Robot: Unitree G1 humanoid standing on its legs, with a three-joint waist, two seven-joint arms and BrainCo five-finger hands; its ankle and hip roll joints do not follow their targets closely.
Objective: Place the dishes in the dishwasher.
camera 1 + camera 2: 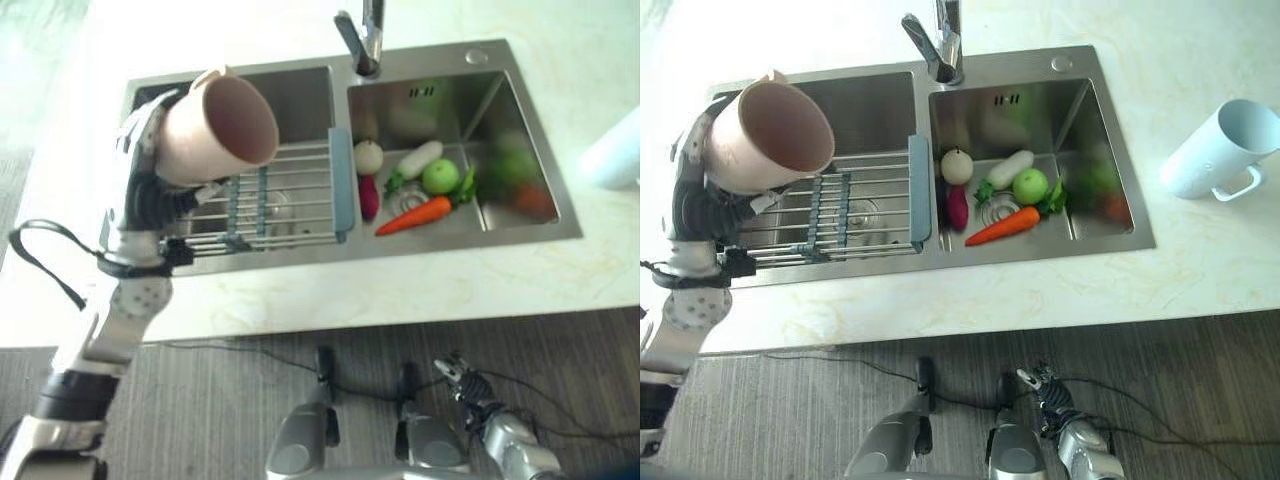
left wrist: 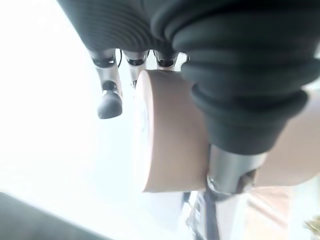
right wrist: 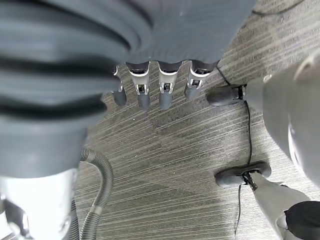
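Observation:
A beige-pink cup [image 1: 218, 128] hangs tilted above the left basin of the steel sink [image 1: 300, 85], its open mouth turned up toward the camera. My left hand [image 1: 145, 185] is shut on it from the left side, and in the left wrist view the cup [image 2: 170, 135] lies against the palm with fingers [image 2: 110, 97] curled beside it. A light blue mug [image 1: 1215, 150] stands on the counter to the right of the sink. Low near the floor, my right hand [image 1: 465, 385] hangs with relaxed fingers [image 3: 167, 95] holding nothing.
A wire drying rack [image 1: 290, 195] with a blue end spans the left basin under the cup. The right basin holds a carrot [image 1: 415, 215], a green apple [image 1: 440, 177], a white onion [image 1: 368, 156] and other vegetables. The faucet [image 1: 365, 40] stands behind the divider.

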